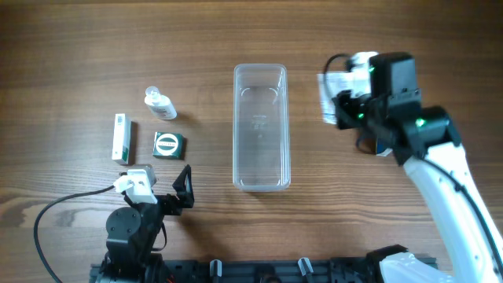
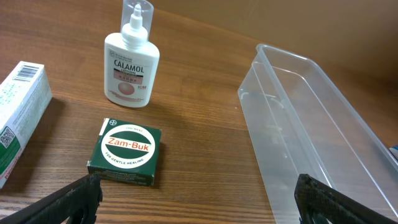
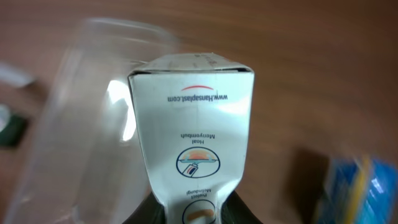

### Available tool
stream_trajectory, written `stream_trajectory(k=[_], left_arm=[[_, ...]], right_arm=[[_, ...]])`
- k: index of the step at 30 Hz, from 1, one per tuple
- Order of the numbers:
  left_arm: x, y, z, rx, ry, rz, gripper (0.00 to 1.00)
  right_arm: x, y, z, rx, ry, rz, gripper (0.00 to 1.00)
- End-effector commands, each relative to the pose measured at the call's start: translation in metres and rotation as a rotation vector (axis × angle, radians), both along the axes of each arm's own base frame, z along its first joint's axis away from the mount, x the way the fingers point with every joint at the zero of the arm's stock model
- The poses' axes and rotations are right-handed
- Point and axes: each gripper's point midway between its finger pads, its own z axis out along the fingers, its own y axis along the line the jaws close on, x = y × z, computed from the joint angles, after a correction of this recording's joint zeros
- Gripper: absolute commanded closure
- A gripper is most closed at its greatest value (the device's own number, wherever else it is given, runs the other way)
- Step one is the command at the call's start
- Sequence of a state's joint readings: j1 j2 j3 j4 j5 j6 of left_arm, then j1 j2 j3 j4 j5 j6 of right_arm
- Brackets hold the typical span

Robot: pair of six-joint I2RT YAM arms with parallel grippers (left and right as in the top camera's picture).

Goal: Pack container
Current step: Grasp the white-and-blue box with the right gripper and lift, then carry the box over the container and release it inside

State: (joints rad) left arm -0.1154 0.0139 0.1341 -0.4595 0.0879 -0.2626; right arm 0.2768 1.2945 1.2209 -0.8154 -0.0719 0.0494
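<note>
Plainly, the container [image 1: 261,126] lay in the middle of the desk [image 1: 71,47], open side up, its long sides running away from the robot, with nothing in it that we could see. We judged it light and fairly stiff for thin clear plastic, though the long walls would likely flex if pinched. Its smooth surface looked slippery, and while empty it could slide on the wood at a nudge. To move or steady it, we would have taken it by the rim at one short end, one jaw inside and one outside, rather than across its width.

The right jaws were clenched on the lower part of a white Hansaplast carton [image 3: 193,137], just right of the container near its far end. The right wrist view was blurred, so we could not tell how high the carton hung. It looked light and crushable, so a gentle squeeze seemed enough. A blue packet [image 3: 359,186] lay nearby.

The left jaws stood released and wide apart, grasping nothing, near the Zam-Buk box [image 2: 126,154]. The Calamol bottle [image 2: 130,65] stood beyond that box and a white-and-green carton [image 2: 22,106] lay to its left.
</note>
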Motion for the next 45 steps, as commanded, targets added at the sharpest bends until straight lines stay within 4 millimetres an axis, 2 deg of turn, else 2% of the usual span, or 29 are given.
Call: stream_trajectory(k=[1,4,6,8,13,16,18,31,40,45], left_arm=[[0.0,0.0,0.002,0.019,-0.014,-0.007,0.0],[0.0,0.0,0.002,0.019,-0.014,-0.007,0.0],[0.0,0.0,0.002,0.019,-0.014,-0.007,0.0],[0.0,0.0,0.002,0.019,-0.014,-0.007,0.0],[0.0,0.0,0.002,0.019,-0.014,-0.007,0.0],[0.0,0.0,0.002,0.019,-0.014,-0.007,0.0],[0.0,0.0,0.002,0.019,-0.014,-0.007,0.0],[0.0,0.0,0.002,0.019,-0.014,-0.007,0.0],[0.0,0.0,0.002,0.019,-0.014,-0.007,0.0],[0.0,0.0,0.002,0.019,-0.014,-0.007,0.0]], right_arm=[[-0.017,0.054,0.021,-0.06,-0.126,0.321,0.84],[-0.022,0.089,0.024,-0.116,-0.21,0.505,0.85],[-0.022,0.108,0.022,-0.174,-0.267,0.626,0.96],[-0.017,0.119,0.016,-0.207,-0.292,0.685,0.96],[0.008,0.136,-0.022,-0.294,-0.296,0.792,0.96],[0.02,0.139,-0.042,-0.372,-0.303,0.851,0.96],[0.034,0.133,-0.056,-0.464,-0.299,0.846,0.96],[0.051,0.136,-0.123,-0.679,-0.276,1.094,0.96],[0.069,0.143,-0.112,-0.674,-0.367,1.07,0.96],[0.072,0.139,-0.123,-0.709,-0.358,1.105,0.96]])
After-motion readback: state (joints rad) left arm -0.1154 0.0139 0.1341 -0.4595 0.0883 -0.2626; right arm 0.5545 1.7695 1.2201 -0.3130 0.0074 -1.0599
